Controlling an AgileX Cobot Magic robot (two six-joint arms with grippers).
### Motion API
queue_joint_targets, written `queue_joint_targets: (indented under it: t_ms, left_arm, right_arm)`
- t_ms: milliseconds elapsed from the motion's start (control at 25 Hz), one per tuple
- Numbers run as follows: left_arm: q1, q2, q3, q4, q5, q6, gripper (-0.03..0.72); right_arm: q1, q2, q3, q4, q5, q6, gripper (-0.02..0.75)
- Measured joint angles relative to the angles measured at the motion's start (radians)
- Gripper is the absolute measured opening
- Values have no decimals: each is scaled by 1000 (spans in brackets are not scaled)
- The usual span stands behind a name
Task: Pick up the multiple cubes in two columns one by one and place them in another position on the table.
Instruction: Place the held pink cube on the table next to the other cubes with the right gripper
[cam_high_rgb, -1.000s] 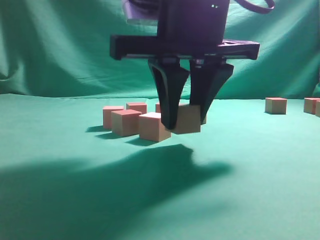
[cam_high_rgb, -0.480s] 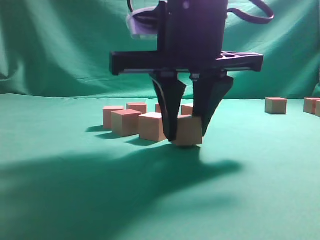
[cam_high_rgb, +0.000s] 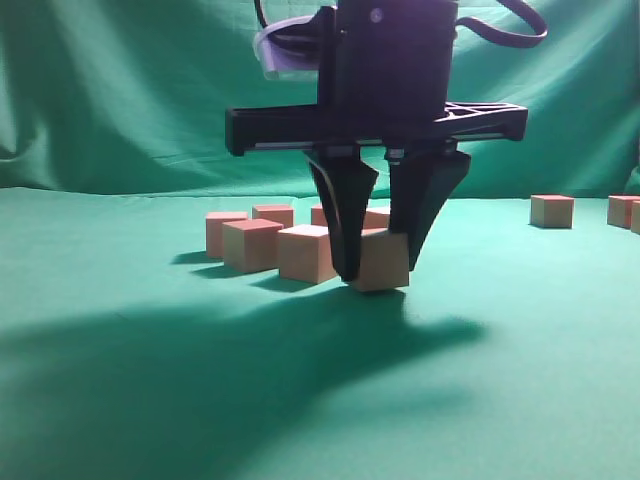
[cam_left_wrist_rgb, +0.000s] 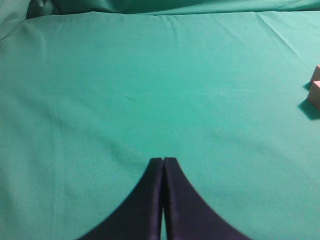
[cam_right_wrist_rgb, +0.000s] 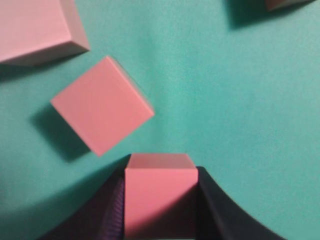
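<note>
I am gripping one of the cubes (cam_high_rgb: 380, 262) with my right gripper (cam_high_rgb: 375, 268) — its two black fingers are pressing against the cube's sides, and in the exterior view the cube is sitting slightly tilted, its lower edge right at the green tabletop (cam_high_rgb: 150, 400); whether it is touching the cloth or just clear of it I cannot tell. In my right wrist view the same held cube (cam_right_wrist_rgb: 160, 197) is showing a pinkish-red face between my fingers.

Just to the left of my right gripper a cluster of cubes (cam_high_rgb: 270, 240) is standing on the tabletop, the nearest one (cam_high_rgb: 305, 252) almost touching my left finger, and another cube (cam_high_rgb: 377, 217) is peeking out behind the gripper. Ahead of the held cube in the wrist view, a loose cube (cam_right_wrist_rgb: 102, 111) is lying turned at an angle. Well off to the right, a lone cube (cam_high_rgb: 552, 211) is standing near the backdrop cloth (cam_high_rgb: 120, 90), with more cubes (cam_high_rgb: 625, 212) at the picture's edge.

My left gripper (cam_left_wrist_rgb: 163, 161) is hanging over bare cloth with its fingers pressed together, holding nothing — two cubes (cam_left_wrist_rgb: 315, 87) are showing far to its right.

I am seeing no containers here, and no writing or labels that I can read.
</note>
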Motion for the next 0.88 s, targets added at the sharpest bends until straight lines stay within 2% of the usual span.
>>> queue_joint_targets:
  t_ms: [720,880]
  left_arm:
    - [0,0,0,0,0,0,0]
    - [0,0,0,0,0,0,0]
  right_arm:
    - [0,8,-2,4,6,0,264]
    - [0,8,-2,32,0,-33,449]
